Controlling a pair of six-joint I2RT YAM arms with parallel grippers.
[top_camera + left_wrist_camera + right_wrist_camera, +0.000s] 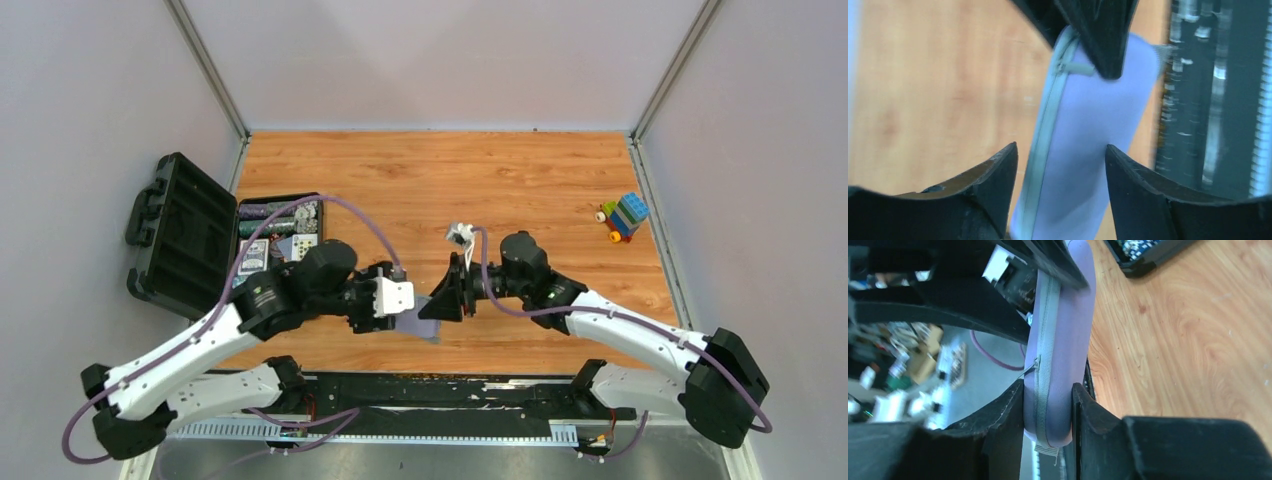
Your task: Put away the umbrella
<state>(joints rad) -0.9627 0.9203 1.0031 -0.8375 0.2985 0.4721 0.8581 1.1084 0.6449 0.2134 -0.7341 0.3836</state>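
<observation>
**A:** What's biggest?

**B:** The wooden table (500, 180). A black box (185, 235) lies open at its left edge, with chips and cards in its tray.

**A:** And the arms?

**B:** Both reach to the middle, near the front edge, with a lilac case (1068, 340) between them.

**A:** Who has it?

**B:** The right claw (1048, 386) is pinched tight on one rounded end, with a finger pressed flat against each face. The left claw (1060, 150) straddles the other end with its jaws parted. One finger is against the case and the other stands just off it, so it isn't gripping.

**A:** The umbrella?

**B:** I cannot tell where it is. No view shows it.

**A:** Anything smaller?

**B:** Coloured bricks (625, 215) sit well apart at the far right of the table. A grey zip (1040, 340) runs along the case's edge, closed as far as I can see. Its pull (1075, 67) is near the right claw's fingers.
</observation>
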